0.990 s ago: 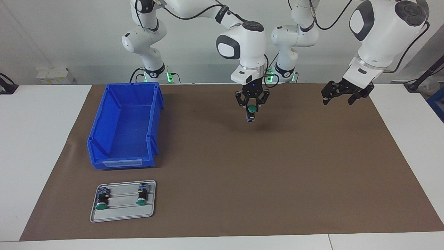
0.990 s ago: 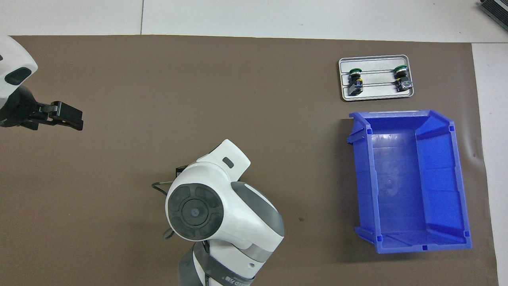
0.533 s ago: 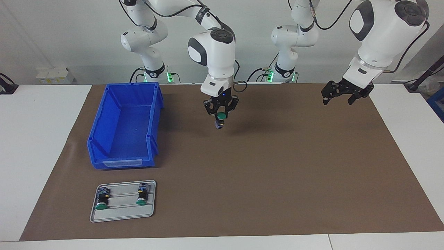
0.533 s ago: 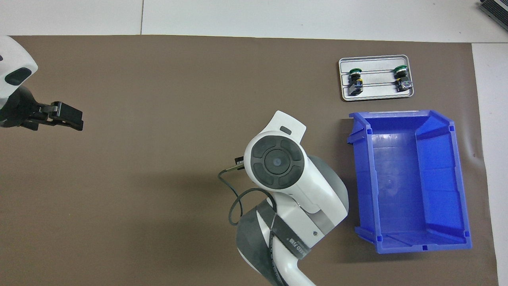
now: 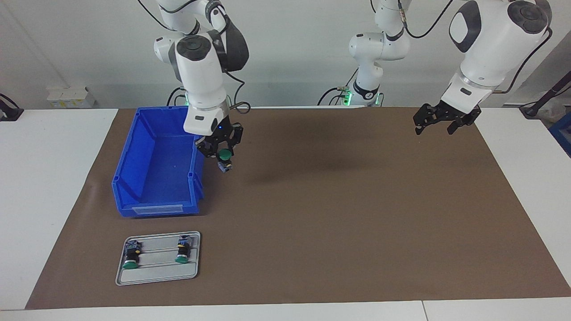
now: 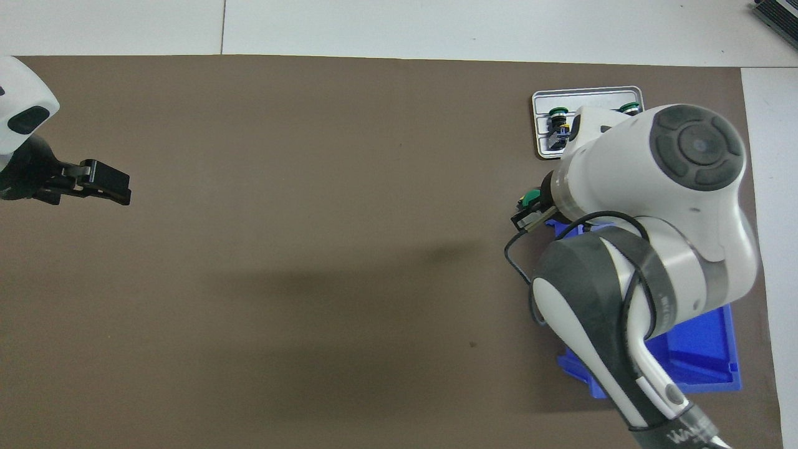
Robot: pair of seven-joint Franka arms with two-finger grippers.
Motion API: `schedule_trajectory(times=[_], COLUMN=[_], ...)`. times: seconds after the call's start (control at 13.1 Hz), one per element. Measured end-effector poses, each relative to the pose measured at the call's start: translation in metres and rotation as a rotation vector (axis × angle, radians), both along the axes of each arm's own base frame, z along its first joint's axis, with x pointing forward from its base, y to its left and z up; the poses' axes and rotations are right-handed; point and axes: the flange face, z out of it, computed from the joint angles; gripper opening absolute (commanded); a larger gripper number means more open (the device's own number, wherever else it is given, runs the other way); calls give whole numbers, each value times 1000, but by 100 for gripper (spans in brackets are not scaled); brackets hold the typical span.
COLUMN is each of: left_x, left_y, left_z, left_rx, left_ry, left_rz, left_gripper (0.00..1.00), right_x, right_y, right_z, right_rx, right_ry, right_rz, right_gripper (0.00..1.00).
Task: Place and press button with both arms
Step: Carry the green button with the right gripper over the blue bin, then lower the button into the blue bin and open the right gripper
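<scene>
My right arm reaches in from its base, elbow raised, wrist pointing steeply down. My right gripper (image 5: 221,154) hangs in the air, fingers clamped on the button (image 5: 225,159), green cap uppermost. My left arm waits at its own end of the table, forearm angled down. My left gripper (image 5: 439,127) hangs raised, its fingers (image 5: 418,129) spread apart, holding nothing.

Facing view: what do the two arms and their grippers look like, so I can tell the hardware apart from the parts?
Both arms are glossy white jointed links with dark grey round joint caps, silver wrist rings and loose black cables. The right gripper and left gripper are black two-finger units with linkage sides; a small blue light shows on the right one. Green lights glow at both bases.
</scene>
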Motion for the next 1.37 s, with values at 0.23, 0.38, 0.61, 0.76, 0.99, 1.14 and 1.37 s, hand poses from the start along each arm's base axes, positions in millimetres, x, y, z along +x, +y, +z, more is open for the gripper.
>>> schedule_trajectory(times=[0.23,0.38,0.61,0.76,0.99,1.14,1.37], left_x=[0,0,0,0,0,0,0], left_y=[0,0,0,0,0,0,0], left_z=[0,0,0,0,0,0,0], left_rx=[0,0,0,0,0,0,0], left_ry=[0,0,0,0,0,0,0], left_rz=[0,0,0,0,0,0,0], left_gripper=[100,100,100,100,100,100,100], right_x=[13,18,24,28,37,42,35], right_y=[-59,-100,-161,-187,-196,-194,-193], right_z=[-2,-4,-21,-44,-79,-95,-126], right_rx=[-16,-25,-30,4,22,23,26], right_ry=[4,7,37,66,87,89,94], right_rz=[184,299,443,512,575,613,672], right_gripper=[0,0,0,0,0,0,0])
